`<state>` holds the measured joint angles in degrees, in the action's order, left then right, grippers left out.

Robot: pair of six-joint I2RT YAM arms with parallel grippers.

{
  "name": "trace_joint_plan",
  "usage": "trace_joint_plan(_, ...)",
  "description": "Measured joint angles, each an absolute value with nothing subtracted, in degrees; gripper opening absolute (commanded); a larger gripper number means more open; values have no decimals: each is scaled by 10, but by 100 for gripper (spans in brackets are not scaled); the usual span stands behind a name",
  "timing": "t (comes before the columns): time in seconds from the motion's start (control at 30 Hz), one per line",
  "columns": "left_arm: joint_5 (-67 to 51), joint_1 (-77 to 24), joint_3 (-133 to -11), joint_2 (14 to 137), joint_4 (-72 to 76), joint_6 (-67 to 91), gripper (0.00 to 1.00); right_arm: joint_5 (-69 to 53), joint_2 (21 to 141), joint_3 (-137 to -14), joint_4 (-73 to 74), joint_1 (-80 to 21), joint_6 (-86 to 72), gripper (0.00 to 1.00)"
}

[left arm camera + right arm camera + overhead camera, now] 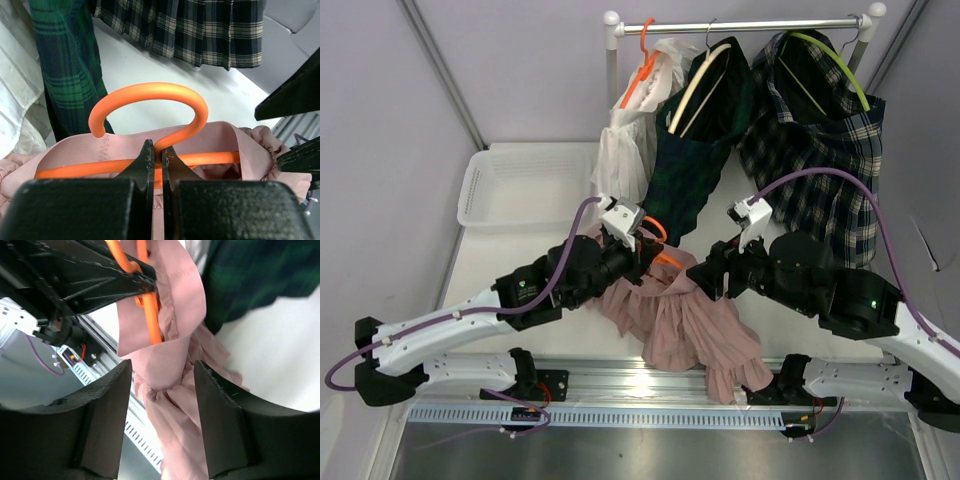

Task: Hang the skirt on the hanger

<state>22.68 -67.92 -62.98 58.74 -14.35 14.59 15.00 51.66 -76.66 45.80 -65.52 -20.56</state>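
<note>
**Fig.** Top view, w/ wrist views. L hand (642, 248) and R hand (708, 272) meet near the centre of the surface (485, 255).

(a) L hand is clamped on the neck of the orange hanger (150, 95), jaws pinching where hook joins bar. The hook stands upright above the jaws.

(b) The pink skirt (690, 330) lies at centre. Its waistband wraps around the hanger bar, which runs inside the band. The rest spreads toward 6 o'clock, hem over the near edge.

(c) R hand, at 3 o'clock of the hanger, has jaws apart and holds nothing. Skirt fabric shows between and beyond the fingers (220, 405).

(d) At 12 o'clock, the rail (740, 25) carries a white garment (620, 150), green tartan skirt (695, 170) and dark plaid skirt (820, 160).

(e) White basket (520, 185) at approx. 10 o'clock.
</note>
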Motion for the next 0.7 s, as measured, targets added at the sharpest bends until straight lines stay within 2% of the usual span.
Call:
trace_joint_plan(0.2,205,-672,-649,588,-154,146,0,138,523,-752,422,-658,-167,65)
trace_joint_plan(0.37,190,-670,-671,594,-162,146,0,134,553,-743,417,-671,-149,62)
trace_joint_plan(0.43,186,-670,-676,599,-164,148,0,137,562,-741,417,-676,-145,52)
trace_joint_plan(0.53,176,-669,-681,608,-170,151,0,146,565,-739,418,-684,-141,25)
trace_joint_plan(0.57,173,-669,-681,611,-170,152,0,152,564,-739,418,-686,-140,20)
trace_joint_plan(0.6,171,-669,-682,614,-171,152,0,157,563,-739,419,-689,-141,10)
trace_joint_plan(0.7,164,-669,-686,619,-172,157,0,174,558,-739,428,-694,-145,0)
